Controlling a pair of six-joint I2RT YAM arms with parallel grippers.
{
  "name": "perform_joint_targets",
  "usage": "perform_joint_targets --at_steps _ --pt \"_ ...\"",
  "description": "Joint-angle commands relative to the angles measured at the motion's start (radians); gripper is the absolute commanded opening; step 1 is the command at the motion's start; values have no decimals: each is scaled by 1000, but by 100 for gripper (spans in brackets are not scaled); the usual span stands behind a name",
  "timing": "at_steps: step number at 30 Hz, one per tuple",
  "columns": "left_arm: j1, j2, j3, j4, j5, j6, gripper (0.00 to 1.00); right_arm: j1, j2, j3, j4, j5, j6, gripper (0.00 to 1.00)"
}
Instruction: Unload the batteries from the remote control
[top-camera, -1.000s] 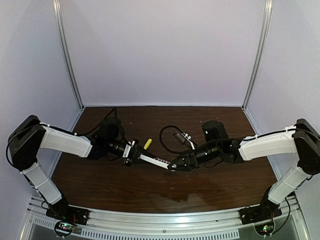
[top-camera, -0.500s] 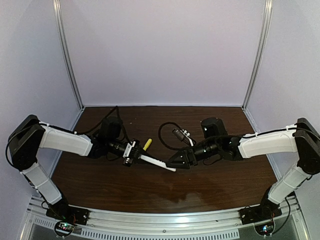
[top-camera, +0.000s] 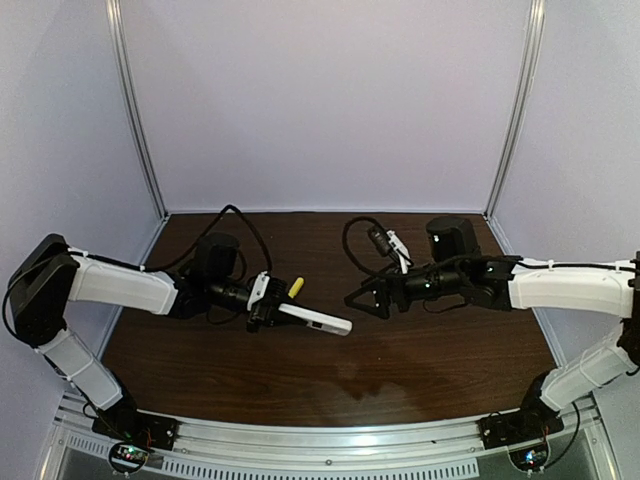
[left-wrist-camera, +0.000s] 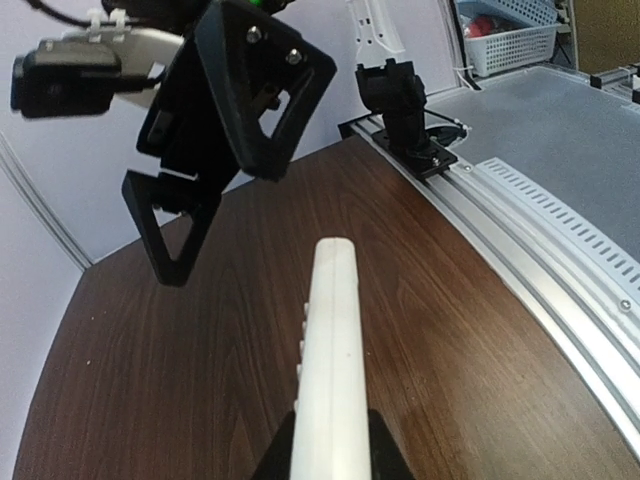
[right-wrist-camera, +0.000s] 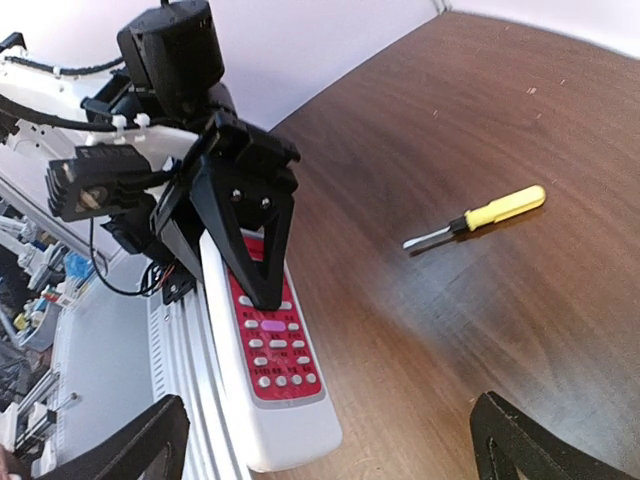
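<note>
**Remote held in the air, right gripper free, no cells seen**

Status: the left gripper (top-camera: 268, 310) is clamped on one end of the remote control (right-wrist-camera: 268, 345) and holds it off the desk (top-camera: 250, 375), over the middle and a little toward the left edge. The free end points toward the right edge. The right wrist view shows the red button face. The left wrist view shows only a thin white side. The right gripper (top-camera: 360, 300) is spread wide and carries nothing. It hangs apart from the remote's free end, on the side of the far edge. A yellow-handled screwdriver (right-wrist-camera: 480, 213) lies on the wood just beyond the remote, toward the far edge.

We see no batteries in any view, and we cannot tell whether the back compartment is covered (the back faces away from both wrist cameras and is only partly turned toward the top one).

Judged step: presenting the remote so that the right fingers can reach the cells.

Notes for doing it well:
- We would roll the left wrist until the back faces the right gripper.
- The clamp should stay near the end, clear of the compartment.
- We would narrow the right fingers before they enter.
- Each cell should be taken across its slim body and tipped out.
- We would work over the desk's middle, so that a dropped cell stays on the wood.
</note>
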Motion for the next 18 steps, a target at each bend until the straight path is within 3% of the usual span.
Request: perform_joint_targets --at_steps 1,6,15,18 --pt "-5 -25 21 34 -59 -164 0 -12 -100 -26 -9 164 -45 100" --pt "-4 -51 -3 93 -110 -289 0 -12 -172 -72 20 316 -46 100" --pt "3 -51 82 -48 -232 -518 0 -12 -240 -151 91 529 -50 100" --pt "16 -52 74 -25 -267 -603 0 -12 -248 -168 121 552 -48 100"
